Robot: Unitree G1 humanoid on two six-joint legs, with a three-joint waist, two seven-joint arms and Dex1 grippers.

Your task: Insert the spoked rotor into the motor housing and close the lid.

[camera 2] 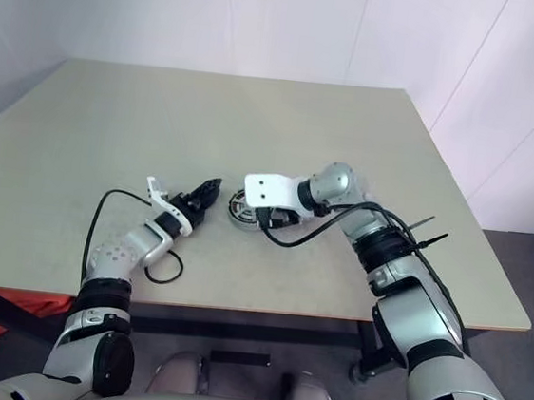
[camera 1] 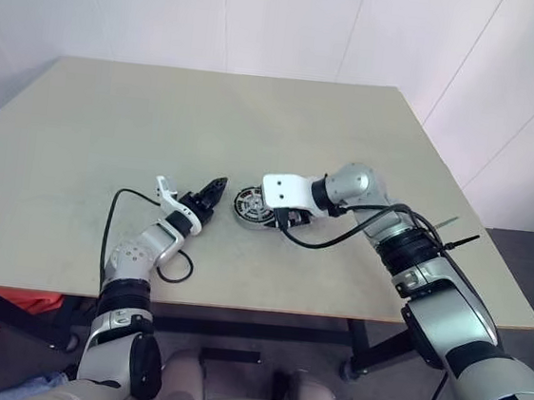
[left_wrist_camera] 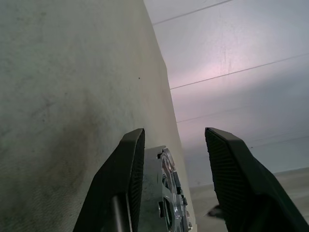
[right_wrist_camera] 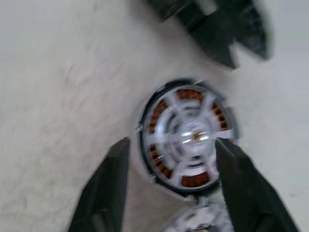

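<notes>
Rotor sits in the housing

Table (camera 1: 112, 126) holds the motor housing (right_wrist_camera: 186, 137) near the middle of its near edge. Inside it lies the spoked rotor (right_wrist_camera: 193, 135), silver spokes over coppery windings. Right gripper (right_wrist_camera: 171, 147) hangs just above it, black fingers (right_wrist_camera: 104, 193) spread wide on both sides, holding nothing. Left gripper (camera 1: 212, 194) rests just left of the housing, fingers part open and empty

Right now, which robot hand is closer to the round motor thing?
Right. The right gripper hangs just over the motor housing, fingers open either side. The left gripper sits beside it on the table, a gap away.
</notes>
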